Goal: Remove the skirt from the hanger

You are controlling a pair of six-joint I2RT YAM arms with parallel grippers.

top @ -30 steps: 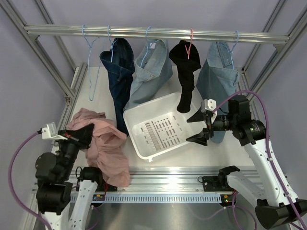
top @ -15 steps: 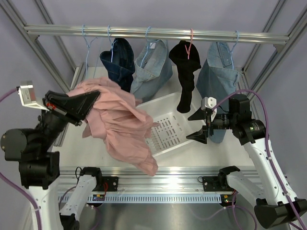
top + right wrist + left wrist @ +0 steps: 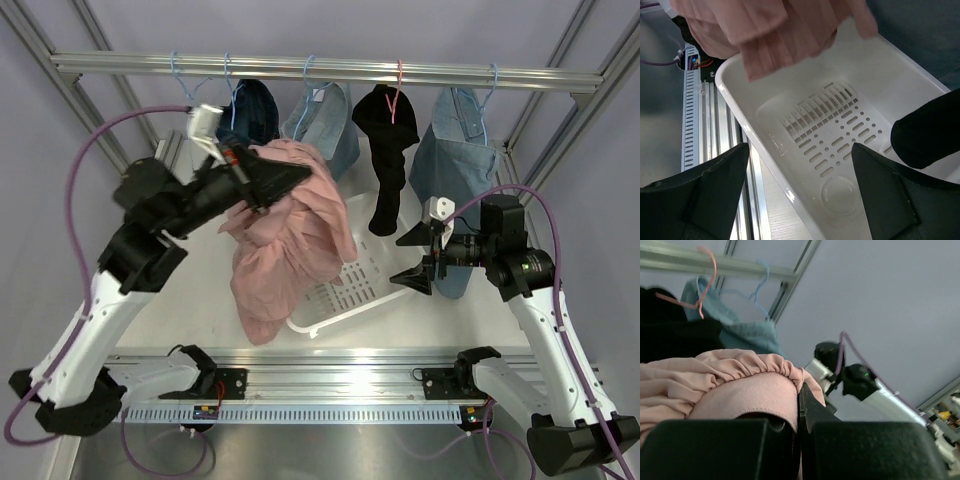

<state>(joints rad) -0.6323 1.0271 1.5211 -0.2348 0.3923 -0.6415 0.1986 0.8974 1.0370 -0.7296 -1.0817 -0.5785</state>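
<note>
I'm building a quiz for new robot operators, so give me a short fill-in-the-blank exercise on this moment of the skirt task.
1. The left gripper is shut on the ____ skirt.
2. Below the lifted skirt sits a ____ basket.
3. The right gripper beside the basket is ____ and holds nothing.
4. The garment on the one red hanger is ____.

Missing words: pink; white; open; black
</note>
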